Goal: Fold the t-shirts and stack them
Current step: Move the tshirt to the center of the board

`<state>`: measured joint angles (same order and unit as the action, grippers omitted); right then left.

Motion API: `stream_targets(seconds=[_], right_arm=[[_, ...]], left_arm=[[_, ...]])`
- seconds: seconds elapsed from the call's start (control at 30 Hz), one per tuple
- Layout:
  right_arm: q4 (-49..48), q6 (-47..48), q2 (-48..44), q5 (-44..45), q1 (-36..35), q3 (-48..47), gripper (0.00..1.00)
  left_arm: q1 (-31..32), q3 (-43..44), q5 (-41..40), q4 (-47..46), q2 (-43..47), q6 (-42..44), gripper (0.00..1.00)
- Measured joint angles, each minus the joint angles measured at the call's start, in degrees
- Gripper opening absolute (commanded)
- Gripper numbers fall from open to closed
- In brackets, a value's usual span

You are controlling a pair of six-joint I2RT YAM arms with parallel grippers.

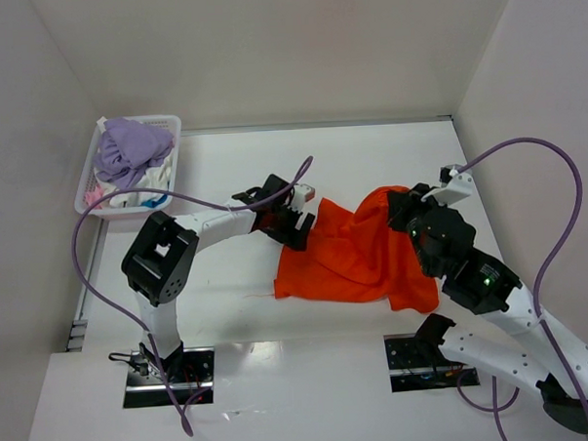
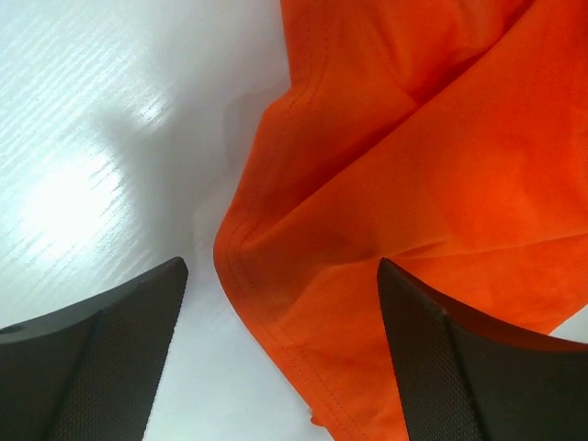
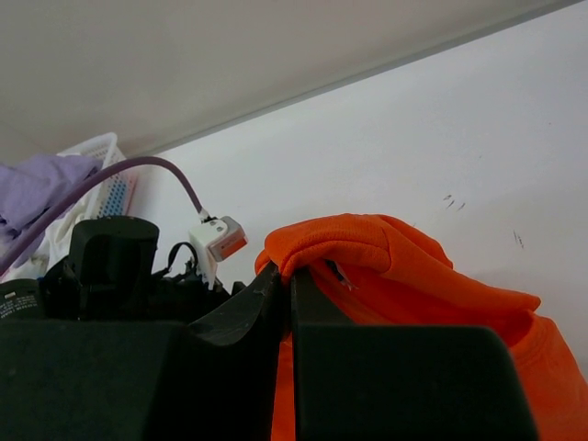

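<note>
Right gripper (image 3: pixel 287 276) pinches a raised fold of the shirt (image 1: pixel 359 252); left gripper (image 2: pixel 280 276), jaws wide, straddles its hem.

Orange t-shirt (image 1: pixel 359 255) is observed rumpled on the bench (image 1: pixel 370 163). Left fingers (image 1: pixel 296 232) are placed at its left edge, right fingers (image 1: pixel 404 209) at its far right corner.

t-shirt (image 1: pixel 359 252): vivid orange, plain | basket (image 1: pixel 163 119) at 10 o'clock: white lattice | cloth in it (image 1: pixel 130 150): lilac | cables (image 1: pixel 526 140): purple | table (image 1: pixel 229 301): white
</note>
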<state>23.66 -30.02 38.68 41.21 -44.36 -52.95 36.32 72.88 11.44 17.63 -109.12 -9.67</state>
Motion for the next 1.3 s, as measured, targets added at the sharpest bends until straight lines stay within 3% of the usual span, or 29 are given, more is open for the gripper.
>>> stream_targets(seconds=[0.1,0.23,0.37,0.4,0.43,0.67,0.83,1.07,1.3], right_arm=[[0.00,0.00,-0.07,0.00,0.00,0.00,0.09],[0.00,0.02,-0.31,0.00,0.00,0.00,0.09],[0.00,0.02,-0.63,-0.02,0.00,0.00,0.09],[0.00,0.02,-0.63,-0.02,0.00,0.00,0.09],[0.00,0.02,-0.68,-0.02,0.00,0.00,0.09],[0.35,0.04,-0.76,0.76,0.00,-0.17,0.07],[1.68,0.83,-0.72,3.39,0.00,-2.84,0.04],[-0.04,4.83,0.81,6.34,0.00,-10.51,0.00],[-3.10,6.97,2.25,11.43,0.00,-12.39,0.00]], left_arm=[[0.00,0.00,-0.04,-0.22,-0.04,-0.15,0.77],[0.00,0.02,0.68,-0.59,-1.11,-1.05,0.52],[0.00,0.04,1.09,-0.55,-1.70,-1.05,0.25],[0.00,0.09,1.11,-0.55,-1.70,-1.22,0.09],[0.00,0.15,1.09,-0.55,-1.70,-1.44,0.04],[-0.07,0.63,-3.41,0.92,2.27,-2.82,0.00],[-3.52,3.04,-7.72,4.04,18.43,-3.87,0.00],[-11.96,16.09,-19.10,4.94,40.02,-3.69,0.00],[-13.09,18.71,-28.74,6.19,49.16,-2.93,0.00]])
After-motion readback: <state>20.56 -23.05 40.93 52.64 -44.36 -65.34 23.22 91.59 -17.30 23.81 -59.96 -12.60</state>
